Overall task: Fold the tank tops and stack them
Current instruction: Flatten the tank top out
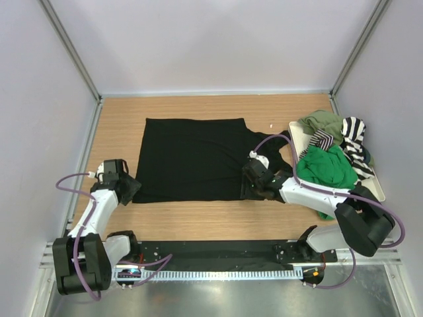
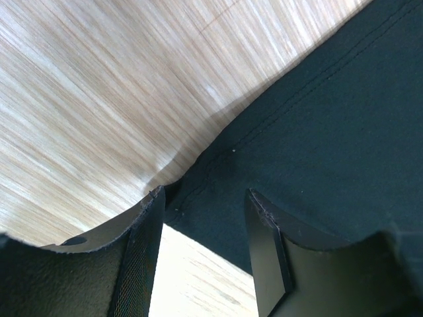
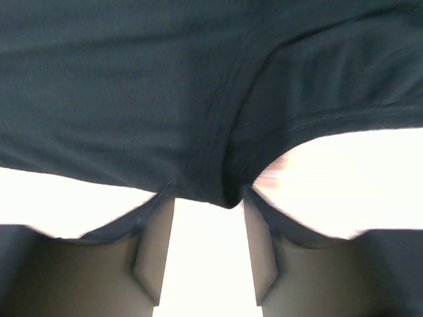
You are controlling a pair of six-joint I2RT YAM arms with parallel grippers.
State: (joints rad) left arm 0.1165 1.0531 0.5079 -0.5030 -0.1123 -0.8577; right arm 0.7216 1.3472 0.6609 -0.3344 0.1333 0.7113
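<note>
Top external view: my black tank top (image 1: 192, 158) lies flat on the table (image 1: 198, 221). My left gripper (image 1: 132, 190) is spread at its near-left corner and my right gripper (image 1: 250, 181) is spread at its near-right strap edge. The olive tank top (image 1: 322, 122), striped tank top (image 1: 353, 139) and green tank top (image 1: 325, 168) are heaped on the tray (image 1: 380, 189) beside my right arm.

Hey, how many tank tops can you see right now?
4. A black tank top lies spread flat mid-table; an olive top, a striped top and a green top are heaped in the tray on the right. The heap may hide more.
</note>
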